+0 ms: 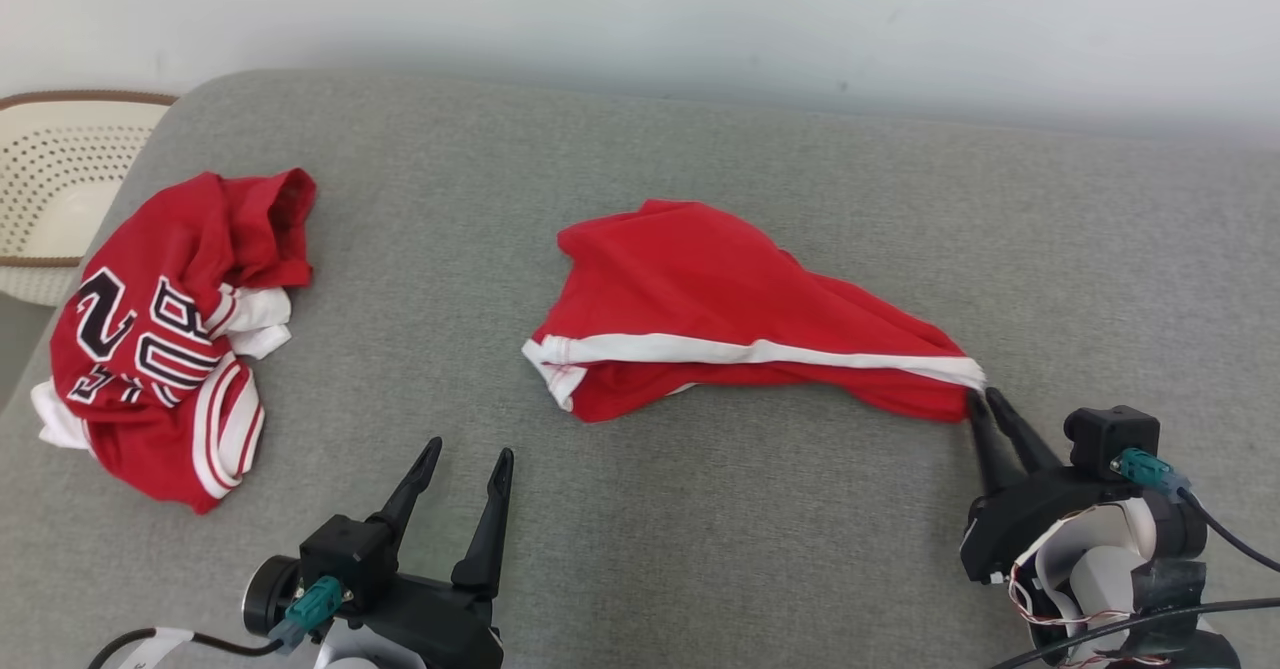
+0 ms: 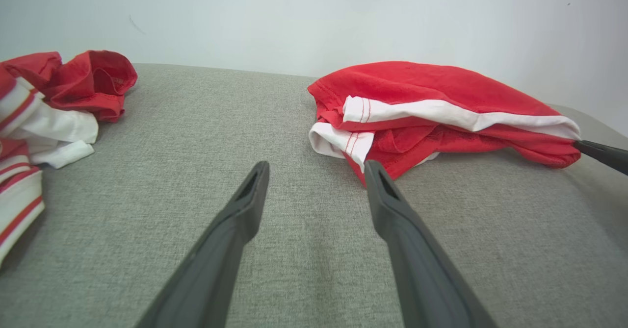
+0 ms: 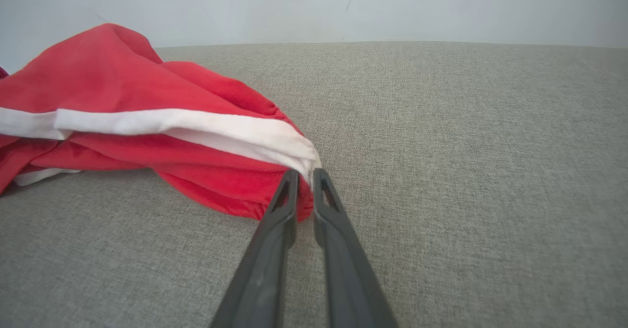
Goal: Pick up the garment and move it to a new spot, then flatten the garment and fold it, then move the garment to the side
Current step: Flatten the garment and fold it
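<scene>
The garment is a pair of red shorts with a white side stripe, lying bunched in the middle of the grey cushion. My right gripper is shut on the garment's right corner, pinching the end of the white stripe. In the right wrist view the right gripper has the cloth squeezed between its tips. My left gripper stands open near the front edge, left of the garment and apart from it. The left wrist view shows the left gripper with bare cushion between its fingers and the garment ahead to the right.
A crumpled red jersey with black-and-white lettering lies at the cushion's left side. A cream perforated basket stands beyond the left edge. A pale wall runs behind the grey cushion.
</scene>
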`<state>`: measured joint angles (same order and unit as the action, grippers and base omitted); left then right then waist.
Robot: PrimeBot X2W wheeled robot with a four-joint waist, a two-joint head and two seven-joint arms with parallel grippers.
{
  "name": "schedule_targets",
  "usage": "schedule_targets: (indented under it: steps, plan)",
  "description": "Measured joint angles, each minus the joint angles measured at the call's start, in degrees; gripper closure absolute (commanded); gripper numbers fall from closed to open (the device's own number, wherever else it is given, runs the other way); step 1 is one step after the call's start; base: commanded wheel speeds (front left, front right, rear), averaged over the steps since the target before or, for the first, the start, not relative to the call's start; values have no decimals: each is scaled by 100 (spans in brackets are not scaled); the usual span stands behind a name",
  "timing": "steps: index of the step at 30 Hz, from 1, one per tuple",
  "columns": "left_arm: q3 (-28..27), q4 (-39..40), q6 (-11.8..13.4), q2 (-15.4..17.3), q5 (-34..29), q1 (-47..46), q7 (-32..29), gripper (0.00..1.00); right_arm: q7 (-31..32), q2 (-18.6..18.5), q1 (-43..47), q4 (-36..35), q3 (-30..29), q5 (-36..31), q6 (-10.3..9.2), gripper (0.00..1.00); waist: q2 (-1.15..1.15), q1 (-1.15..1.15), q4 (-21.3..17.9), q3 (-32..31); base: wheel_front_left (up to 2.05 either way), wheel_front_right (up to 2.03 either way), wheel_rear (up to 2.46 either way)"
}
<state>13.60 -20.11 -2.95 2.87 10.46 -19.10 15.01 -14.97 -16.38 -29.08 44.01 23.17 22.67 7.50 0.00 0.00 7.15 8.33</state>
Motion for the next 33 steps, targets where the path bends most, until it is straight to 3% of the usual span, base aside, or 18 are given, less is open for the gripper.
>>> schedule_targets:
  steps: [24, 33]
  plan:
    - [-385, -821, -446, 1, 296, -726, 0, 0, -1, 213, 394, -918, 19, -2, 0, 0, 0, 0, -885, -127, 0, 0, 0]
    - [57, -1205, -450, 330, 938, -1165, 0, 0, -1, 249, 368, -937, 60, 0, 0, 0, 0, 0, -1097, 6, 0, 0, 0]
